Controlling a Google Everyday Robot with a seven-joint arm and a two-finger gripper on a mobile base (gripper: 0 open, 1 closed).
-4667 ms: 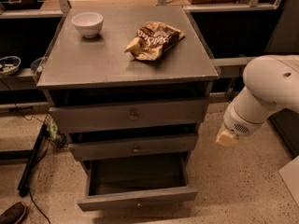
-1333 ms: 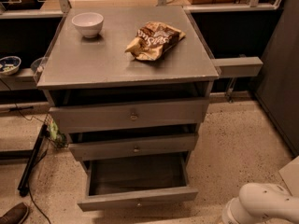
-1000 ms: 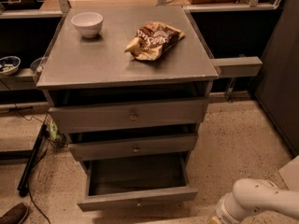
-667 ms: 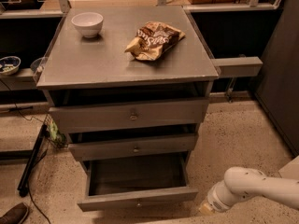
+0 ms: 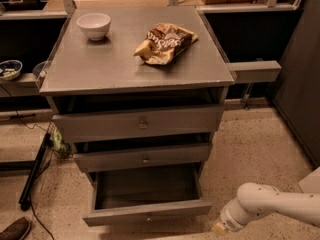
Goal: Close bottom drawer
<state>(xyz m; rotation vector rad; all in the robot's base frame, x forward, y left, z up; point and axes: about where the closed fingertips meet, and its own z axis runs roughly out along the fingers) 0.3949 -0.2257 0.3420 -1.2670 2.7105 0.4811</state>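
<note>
The bottom drawer is the lowest of three grey drawers and stands pulled far out, its empty inside showing. Its shallow front panel faces me low in the camera view. My gripper is at the tip of the white arm, low at the bottom right. It sits just right of the drawer front's right end and slightly in front of it, close to the floor. I cannot tell whether it touches the panel.
The top drawer and middle drawer stand slightly out. A white bowl and a chip bag lie on the cabinet top. A black pole and a shoe are on the floor at left. A grey ledge juts out at right.
The arm dropped from beside the cabinet's right side to floor level, then moved left toward the right end of the bottom drawer's front. The drawer has not moved.
</note>
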